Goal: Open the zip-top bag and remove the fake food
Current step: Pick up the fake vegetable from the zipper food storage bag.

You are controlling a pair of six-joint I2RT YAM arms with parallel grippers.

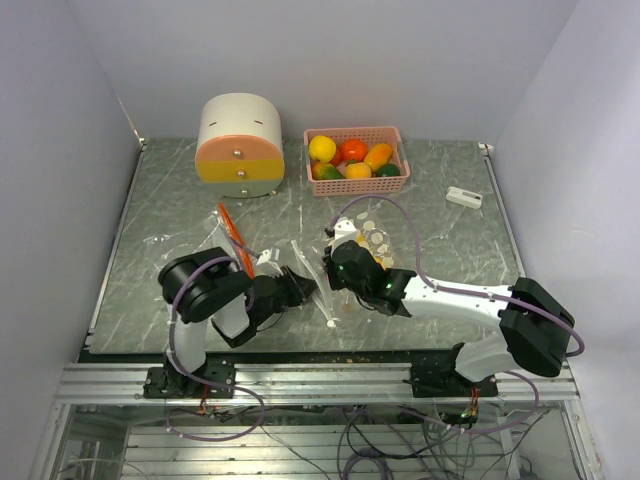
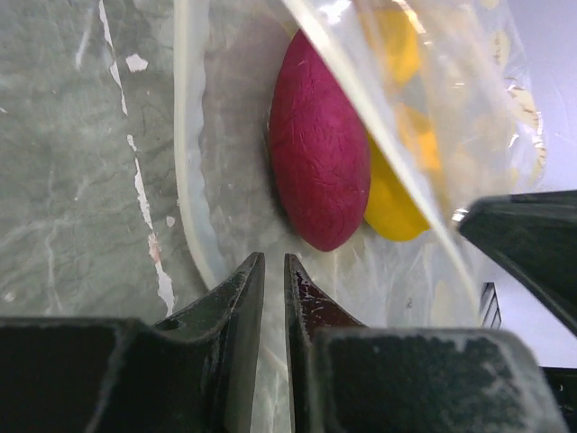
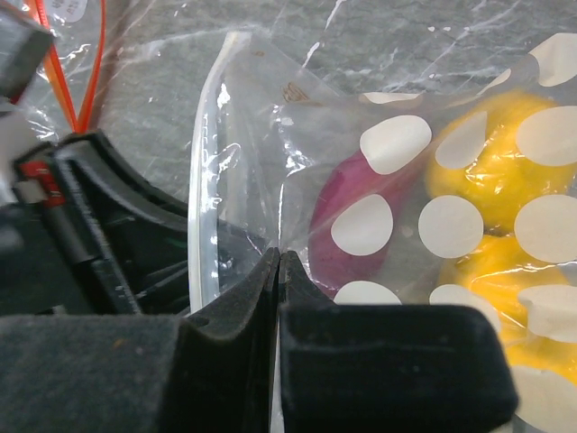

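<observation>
Near the front edge of the table (image 1: 160, 200), the left gripper (image 2: 273, 260) holds its jaws almost together at the mouth of the zip-top bag (image 2: 203, 180) — whether film is caught I cannot tell. Inside lie a magenta fake fruit (image 2: 320, 153) and yellow pieces (image 2: 392, 203). The right gripper (image 3: 277, 255) is clamped on the dotted upper film. Opening is in hand — next, I judge, the two should pull apart.

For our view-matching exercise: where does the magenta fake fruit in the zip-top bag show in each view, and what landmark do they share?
Top external: not discernible; the zip-top bag lies at centre.
Left wrist: magenta fruit upper centre, inside the bag.
Right wrist: centre, behind white dots.
Shared landmark: the bag's white zip strip, left of the fruit in both wrist views.
</observation>
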